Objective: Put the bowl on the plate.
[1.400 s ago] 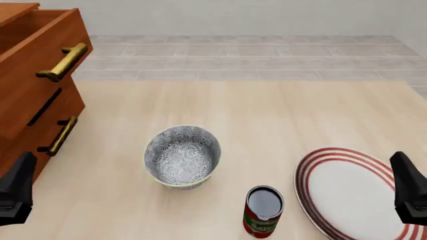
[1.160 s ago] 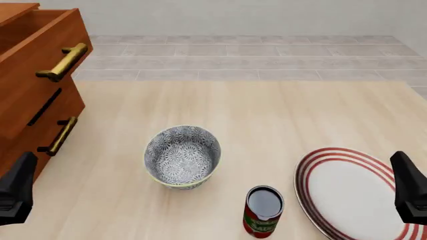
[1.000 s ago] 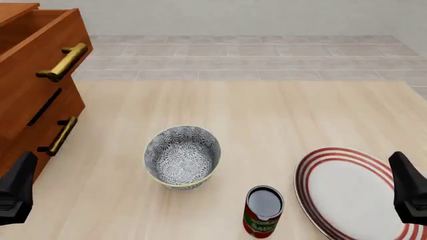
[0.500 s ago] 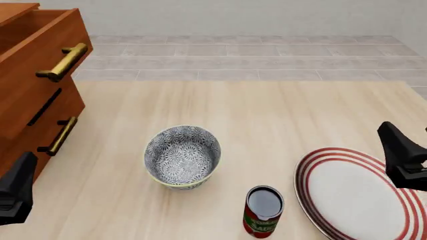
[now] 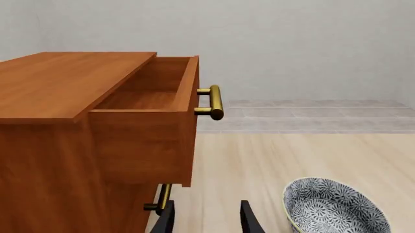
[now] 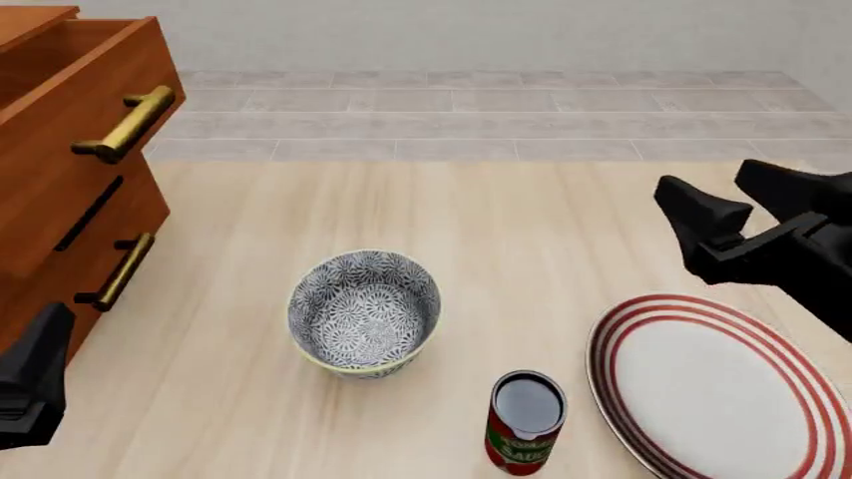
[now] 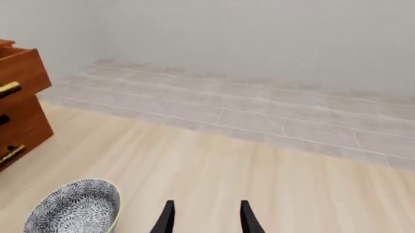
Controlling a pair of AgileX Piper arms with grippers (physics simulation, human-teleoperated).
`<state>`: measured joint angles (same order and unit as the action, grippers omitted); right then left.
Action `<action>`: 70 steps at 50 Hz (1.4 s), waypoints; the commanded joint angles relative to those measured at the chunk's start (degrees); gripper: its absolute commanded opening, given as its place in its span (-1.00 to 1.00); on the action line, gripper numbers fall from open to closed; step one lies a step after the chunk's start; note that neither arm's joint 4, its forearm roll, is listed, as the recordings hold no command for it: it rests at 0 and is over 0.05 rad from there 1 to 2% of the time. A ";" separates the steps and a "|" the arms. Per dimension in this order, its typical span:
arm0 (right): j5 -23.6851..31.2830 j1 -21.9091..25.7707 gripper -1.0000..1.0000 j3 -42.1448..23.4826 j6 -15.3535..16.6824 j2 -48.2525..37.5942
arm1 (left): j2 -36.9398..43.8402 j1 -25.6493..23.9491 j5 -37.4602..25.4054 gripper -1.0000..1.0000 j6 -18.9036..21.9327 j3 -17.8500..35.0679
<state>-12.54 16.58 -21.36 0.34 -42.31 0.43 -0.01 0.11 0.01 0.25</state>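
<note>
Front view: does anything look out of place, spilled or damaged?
Nothing spilled or damaged. The bowl, the can and the plate stand upright and apart. Only the dresser's top drawer is pulled open.

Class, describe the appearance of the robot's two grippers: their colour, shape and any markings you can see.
Both grippers are plain matt black. The right gripper has two thick, wedge-shaped fingers tapering to blunt tips on a blocky body. Only a dark, angular, pointed part of the left gripper shows. No cables, labels or markings are visible.

Plain grey wall (image 6: 466,30), grey tiled floor (image 6: 480,120), light wood table (image 6: 466,230), brown dresser (image 6: 67,170) with top drawer (image 5: 152,97) open, brass handles (image 6: 127,125).
</note>
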 commanded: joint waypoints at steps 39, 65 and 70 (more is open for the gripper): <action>14.00 23.60 1.00 -26.01 -3.23 -32.26 | 0.01 -0.01 0.00 1.00 0.02 0.00; 19.84 23.80 1.00 -34.79 -8.05 -44.64 | 0.01 0.01 0.00 1.00 -0.01 0.00; 21.40 24.06 1.00 -36.32 -8.78 -47.67 | 0.00 0.00 0.00 1.00 0.01 0.00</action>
<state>6.41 39.92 -54.72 -6.80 -85.07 0.44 -0.02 0.11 0.01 0.25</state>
